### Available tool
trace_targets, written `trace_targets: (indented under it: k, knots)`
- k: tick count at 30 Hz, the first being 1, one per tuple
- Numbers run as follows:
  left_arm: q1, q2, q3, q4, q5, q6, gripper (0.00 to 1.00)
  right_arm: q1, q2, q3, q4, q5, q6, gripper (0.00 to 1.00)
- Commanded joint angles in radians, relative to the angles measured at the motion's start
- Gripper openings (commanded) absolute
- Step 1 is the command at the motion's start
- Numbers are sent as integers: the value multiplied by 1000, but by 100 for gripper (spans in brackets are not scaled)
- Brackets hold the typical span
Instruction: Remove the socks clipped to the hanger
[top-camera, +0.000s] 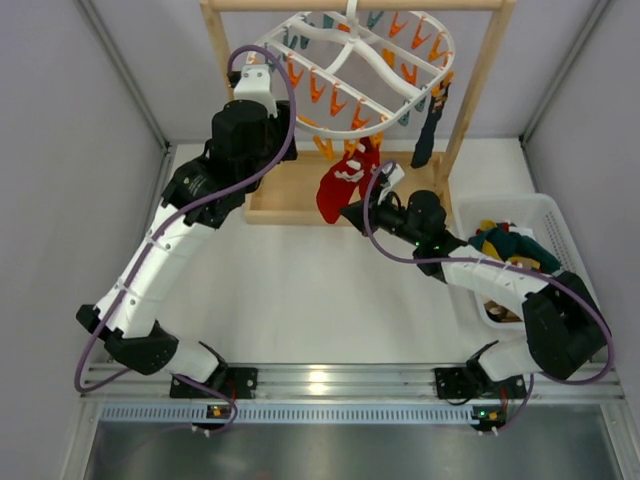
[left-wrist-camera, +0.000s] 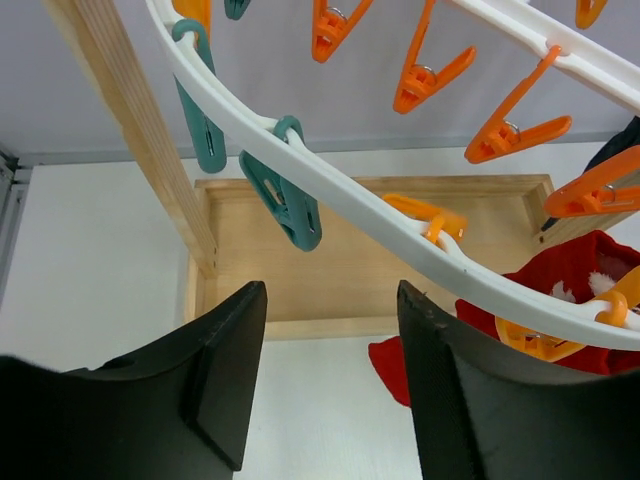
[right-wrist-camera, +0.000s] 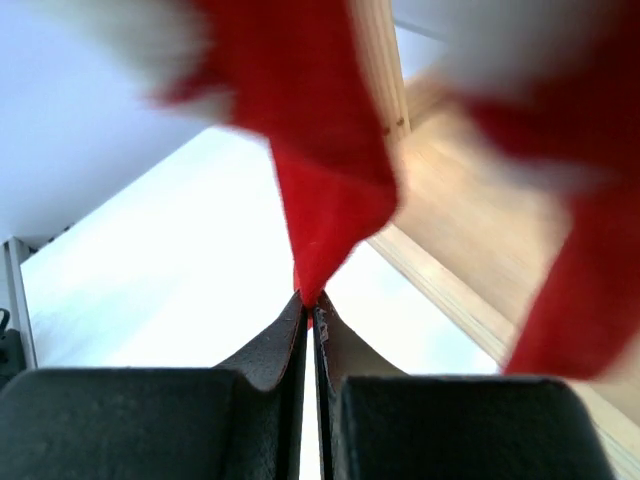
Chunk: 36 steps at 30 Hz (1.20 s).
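Pinching: we see the right gripper (right-wrist-camera: 308, 300) closed tight on the bottom tip of the red sock (right-wrist-camera: 325, 180), with only fabric between the fingers.
Red sock: it hangs below the near rim of the hanger (left-wrist-camera: 350, 190) and has white marks on it. Its top end is up among the orange clips (top-camera: 335, 98), and we cannot tell which clip bites it.
Second red patch: it shows on the right of the right wrist view, blurred. We cannot tell whether it is the same sock.
Left gripper (left-wrist-camera: 330, 290): partly open, with nothing between the fingers. It sits under the hanger's left side, near the left post of the wooden stand (left-wrist-camera: 140, 130), and faces up at the rim and a teal clip (left-wrist-camera: 285, 205).
Black sock (top-camera: 427, 130): it hangs from the hanger's right side, just beside the stand's right post.
Hanger: a white ring fringed with orange and teal clips, hung under the stand's top bar.
Stand base: a flat wooden tray below the hanger. We see the red sock's lower end over its front edge.
Basket (top-camera: 548, 205): white, on the table (top-camera: 300, 290) at the right, beside the right arm.
Loose socks (top-camera: 510, 245): teal and mustard ones lie piled in the basket, well apart from the hanger.
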Motion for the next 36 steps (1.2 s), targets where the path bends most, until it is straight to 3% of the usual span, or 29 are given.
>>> trace_targets:
  k: [1,6,9,14,19,26,32,36]
  knots:
    - [4,-32,11,-2,-5,-12,61,30,-60,-25,125,28,-7,0]
    - [4,-55,0,-2,18,-20,81,63,-90,-40,97,101,-37,0]
    - [2,-87,-6,0,87,-43,86,108,-111,-40,68,177,-80,0]
    - [-8,-129,5,1,189,-77,89,209,-148,-48,44,357,-120,0]
    - [-34,-152,-3,0,200,-92,91,274,-157,-39,2,566,-90,0]
    - [-59,-154,-23,3,246,-133,92,289,-136,-71,24,613,-41,0]
    - [-270,-45,78,-2,9,-87,99,310,-110,-55,16,564,-48,0]
    - [-333,24,164,-2,-108,-52,99,332,-122,-51,2,588,-61,0]
